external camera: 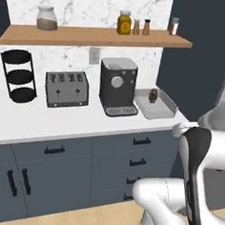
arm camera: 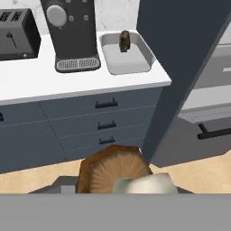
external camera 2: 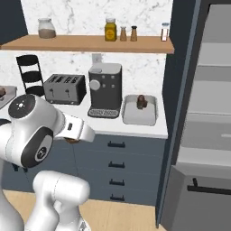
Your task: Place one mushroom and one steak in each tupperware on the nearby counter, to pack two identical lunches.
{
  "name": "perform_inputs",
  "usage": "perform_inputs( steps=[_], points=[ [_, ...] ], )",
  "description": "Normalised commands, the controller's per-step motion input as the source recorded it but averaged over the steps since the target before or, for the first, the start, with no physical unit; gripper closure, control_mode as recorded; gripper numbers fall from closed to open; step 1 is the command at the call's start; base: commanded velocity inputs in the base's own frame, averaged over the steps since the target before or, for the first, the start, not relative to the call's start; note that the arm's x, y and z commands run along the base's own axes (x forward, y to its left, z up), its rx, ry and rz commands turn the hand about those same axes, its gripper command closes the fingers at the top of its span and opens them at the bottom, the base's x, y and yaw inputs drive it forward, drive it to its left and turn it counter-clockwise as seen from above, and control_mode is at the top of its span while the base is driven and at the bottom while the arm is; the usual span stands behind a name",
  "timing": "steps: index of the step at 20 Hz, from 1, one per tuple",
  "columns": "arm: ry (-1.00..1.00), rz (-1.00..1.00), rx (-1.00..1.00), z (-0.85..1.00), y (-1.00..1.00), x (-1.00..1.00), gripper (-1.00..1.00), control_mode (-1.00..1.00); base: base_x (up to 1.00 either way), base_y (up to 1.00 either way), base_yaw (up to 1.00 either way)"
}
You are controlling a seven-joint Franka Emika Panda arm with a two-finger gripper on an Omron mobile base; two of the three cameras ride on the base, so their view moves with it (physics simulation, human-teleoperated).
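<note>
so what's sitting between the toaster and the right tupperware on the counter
The black-and-grey coffee machine stands between the toaster and the right tupperware on the counter, seen in both base views.

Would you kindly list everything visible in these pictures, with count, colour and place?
Tupperware: two, pale grey, one at the right end of the counter, beside the coffee machine, one left of the tiered rack.
Small item in the right tupperware: one, dark brown, upright; too small to identify.
Mushroom: one, brown with a pale stem, at the pincer in the hand view.
Counter: one, white top, blue-grey drawers.
Coffee machine: one, black and grey, on the counter.
Toaster: one, grey, left of the coffee machine.
Tiered rack: one, black, far left.
Shelf: one, light wood, on the wall.
Jars and shakers: five, mixed colours, on the shelf.
Pincer: fingertips hidden behind the mushroom.
</note>
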Motion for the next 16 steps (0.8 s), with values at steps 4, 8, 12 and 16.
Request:
perform_inputs(
  steps=[4,8,12,16],
  points=[
    [0.00,0.00,0.00,0.00,0.00,0.00,1.00,1.00,0.78,0.31,-0.02],
    [0.00,0.00,0.00,0.00,0.00,0.00,1.00,1.00,0.84,0.12,0.00],
    [0.00,0.00,0.00,0.00,0.00,0.00,1.00,1.00,0.65,-0.04,0.00],
    [0.00,0.00,0.00,0.00,0.00,0.00,1.00,1.00,0.36,-0.16,0.00]
  ],
)
